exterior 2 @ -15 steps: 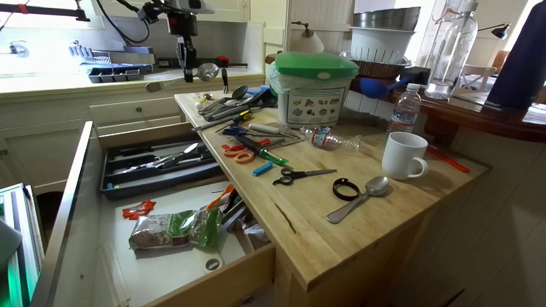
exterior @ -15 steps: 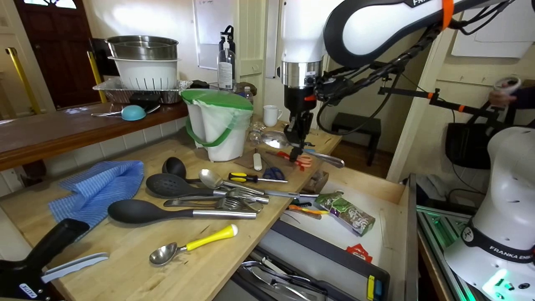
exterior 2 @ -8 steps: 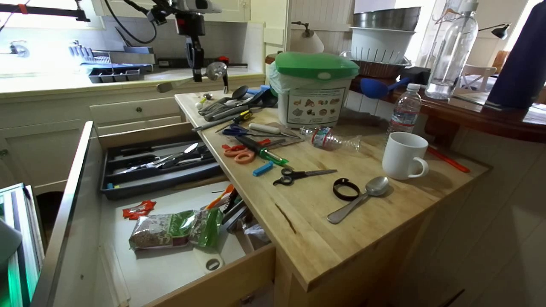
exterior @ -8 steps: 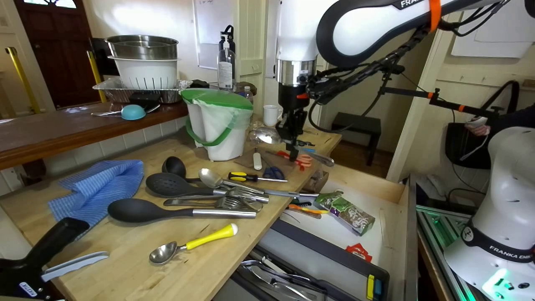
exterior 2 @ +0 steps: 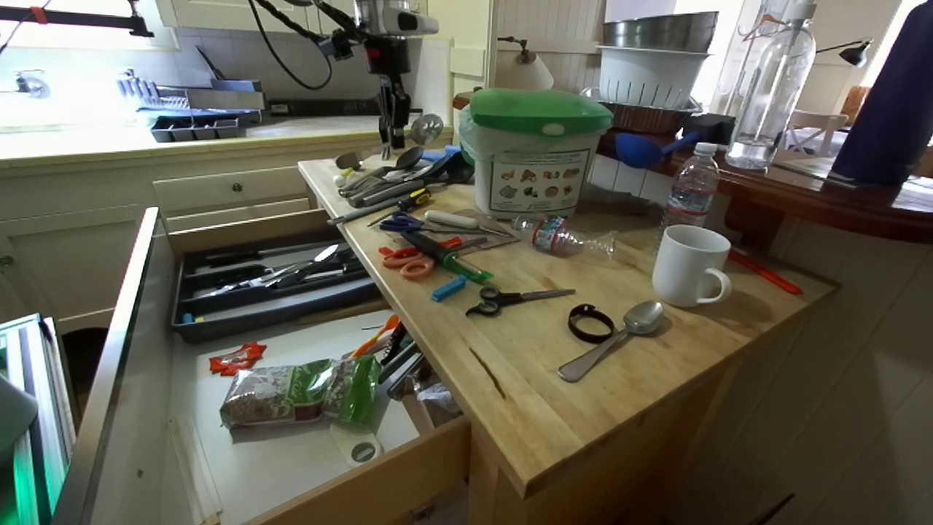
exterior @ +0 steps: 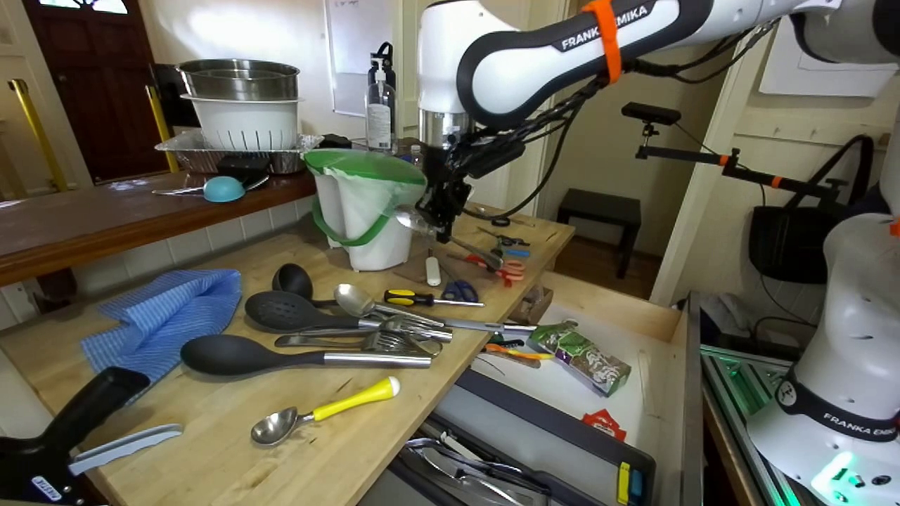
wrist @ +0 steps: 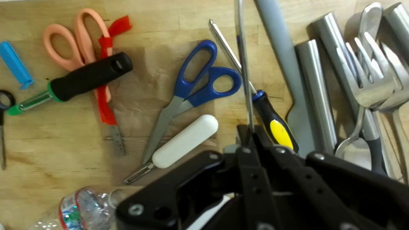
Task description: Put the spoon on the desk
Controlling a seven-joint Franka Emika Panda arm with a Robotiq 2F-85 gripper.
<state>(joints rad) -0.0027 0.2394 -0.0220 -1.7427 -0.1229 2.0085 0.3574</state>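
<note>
gripper point(exterior 2: 393, 144) moved, pinching shiny spoon point(exterior 2: 426, 130) above wooden desk point(exterior 2: 554, 405)

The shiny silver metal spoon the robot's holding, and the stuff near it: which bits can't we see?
Silver metal spoon: in the wrist view, its bowl can't be made out behind the black gripper.
Clear plastic bottle: in the wrist view, the bottom edge cuts it off.
Black-handled scissors: in the wrist view, the left edge cuts them off.
Rectangular white label on the green-lidded white plastic bin: in an exterior view, its writing is too small to read.
</note>
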